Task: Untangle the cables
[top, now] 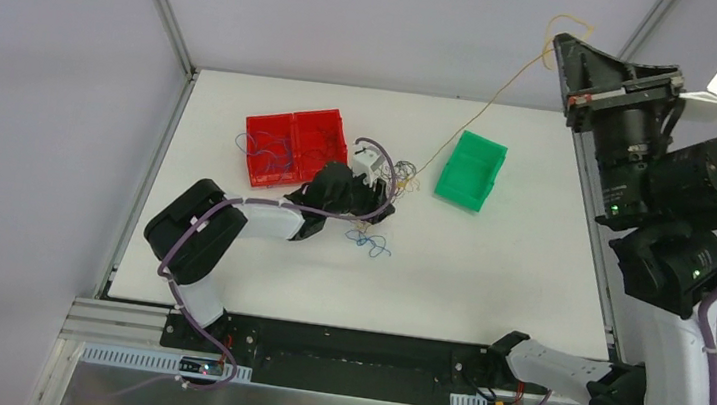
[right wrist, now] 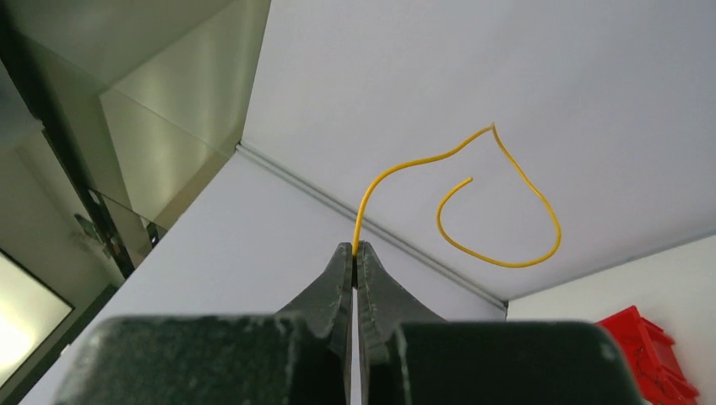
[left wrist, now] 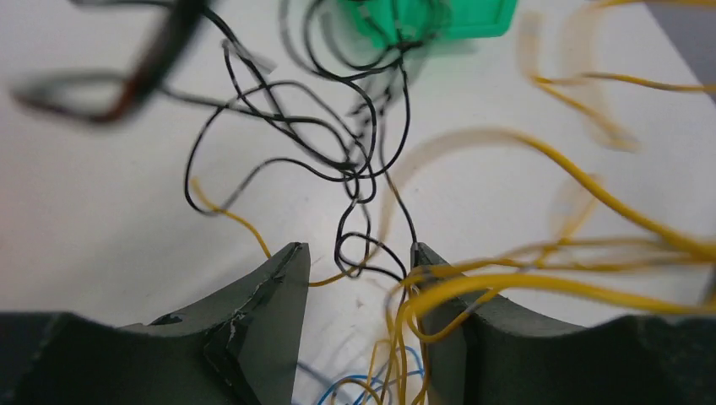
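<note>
Cables [left wrist: 353, 169] look hair-thin, limp and snag-prone, best pinched singly near an end: right claw [right wrist: 355, 253] clamps one yellow strand [right wrist: 363, 211], left claw [left wrist: 356, 250] gapes open among them.

The left arm [top: 262, 218] stretches to mid-bench, left gripper [left wrist: 355, 253] low, jaws apart. The right arm [top: 673, 326] rears above the far right corner, right gripper [right wrist: 355, 250] pinching a yellow cable [right wrist: 517, 261].
</note>
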Motion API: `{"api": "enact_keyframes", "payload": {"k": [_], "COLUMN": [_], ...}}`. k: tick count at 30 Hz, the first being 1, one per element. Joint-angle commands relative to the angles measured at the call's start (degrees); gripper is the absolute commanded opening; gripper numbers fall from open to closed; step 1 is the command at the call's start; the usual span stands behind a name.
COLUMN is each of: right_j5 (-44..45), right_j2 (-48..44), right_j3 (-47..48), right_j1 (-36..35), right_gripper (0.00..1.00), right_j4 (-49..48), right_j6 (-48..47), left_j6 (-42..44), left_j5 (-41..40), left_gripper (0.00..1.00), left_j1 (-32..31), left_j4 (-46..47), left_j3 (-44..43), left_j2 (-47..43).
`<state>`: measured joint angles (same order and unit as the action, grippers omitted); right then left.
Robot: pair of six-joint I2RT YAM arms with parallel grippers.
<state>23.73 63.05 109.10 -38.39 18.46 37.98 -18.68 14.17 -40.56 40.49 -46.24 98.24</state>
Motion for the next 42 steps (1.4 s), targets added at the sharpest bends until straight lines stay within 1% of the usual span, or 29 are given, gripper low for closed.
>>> {"api": "enact_keyframes", "payload": {"k": [1,3,4,5,8,9,11,14,18,19,21,24,27,28,29,31,33,36,37,38,40,42], "right_j5": [9.1,11.3,11.8,12.1,13.2,14.3,17.7,26.3,32.4,33.0,31.2,28.1,26.0,25.8,25.8,26.9,29.0,31.3,29.4,21.2,9.8,-1.1], "right_j2": [-2.3,-3.4,-4.0,-4.9,-7.6,-8.5,-10.2,-12.4,-16.2,-17.7,-21.2,-26.1,-30.3,-31.3,-32.0,-32.5,-31.5,-28.1,-26.9,-26.0,-23.5,-20.7], "right_j3": [3.1,2.9,2.4,1.4,-3.3,-5.6,-8.5,-11.2,-16.1,-18.1,-23.8,-35.1,-48.8,-52.7,-56.0,-62.6,-68.2,-74.9,-75.1,-75.5,-76.9,-77.9], "right_j1": [-0.1,-0.1,-0.1,-0.1,-0.1,-0.2,-0.1,-0.1,-0.1,-0.2,-0.1,-0.1,-0.2,-0.2,-0.1,-0.1,-0.1,-0.1,0.1,0.1,0.1,0.1], "right_gripper": [0.00,0.00,0.00,0.00,0.00,0.00,0.00,0.00,0.00,0.00,0.00,0.00,0.00,0.01,0.04,0.15,0.21,0.47,0.51,0.56,0.63,0.67], "right_j4": [-2.9,-3.3,-3.4,-3.6,-4.9,-5.5,-6.6,-6.8,-7.0,-6.0,-3.7,-1.0,-0.8,-0.8,-0.5,0.4,0.8,-0.6,0.7,-0.9,-6.4,-11.0], "right_j6": [-4.9,-6.2,-6.7,-6.9,-7.8,-8.9,-11.2,-14.8,-18.3,-17.5,-15.0,-11.0,-8.9,-8.5,-8.3,-6.9,-5.8,-5.2,-3.4,-6.1,-10.7,-14.7], "left_j6": [-1.5,-2.5,-3.1,-3.4,-3.4,-3.4,-3.6,-4.1,-5.5,-5.3,-3.9,-2.0,-0.4,0.2,0.6,1.4,2.3,4.5,5.3,6.6,9.8,12.7], "left_j5": [-9.0,-9.7,-9.3,-9.1,-11.5,-13.2,-17.0,-21.5,-25.9,-25.7,-22.9,-17.9,-15.8,-15.4,-15.3,-14.9,-14.3,-11.6,-11.8,-12.6,-13.8,-13.8], "left_gripper": [0.47,0.44,0.39,0.32,0.05,0.00,0.00,0.00,0.00,0.00,0.00,0.00,0.00,0.00,0.00,0.00,0.00,0.00,0.00,0.00,0.00,0.00], "left_j1": [0.5,1.3,1.7,2.0,2.3,2.4,2.6,3.6,4.6,4.6,4.6,4.5,4.4,4.2,4.1,3.7,3.3,2.2,1.6,0.6,-1.5,-3.4], "left_j4": [-11.6,-12.8,-12.7,-12.2,-12.6,-13.0,-14.2,-15.2,-14.6,-13.7,-12.6,-12.6,-12.5,-12.6,-12.6,-12.5,-12.6,-12.8,-13.0,-13.2,-14.1,-14.8], "left_j3": [-2.6,-2.8,-2.3,-1.8,-0.4,0.0,1.3,3.5,6.5,7.3,8.0,7.5,7.6,7.6,7.8,7.8,7.3,6.0,5.7,5.4,4.6,3.9], "left_j2": [-1.1,-1.2,-1.6,-2.6,-5.6,-6.7,-9.0,-12.6,-17.4,-18.4,-20.3,-22.0,-23.6,-24.0,-24.4,-24.8,-24.4,-23.2,-23.0,-22.8,-22.9,-23.2]}}
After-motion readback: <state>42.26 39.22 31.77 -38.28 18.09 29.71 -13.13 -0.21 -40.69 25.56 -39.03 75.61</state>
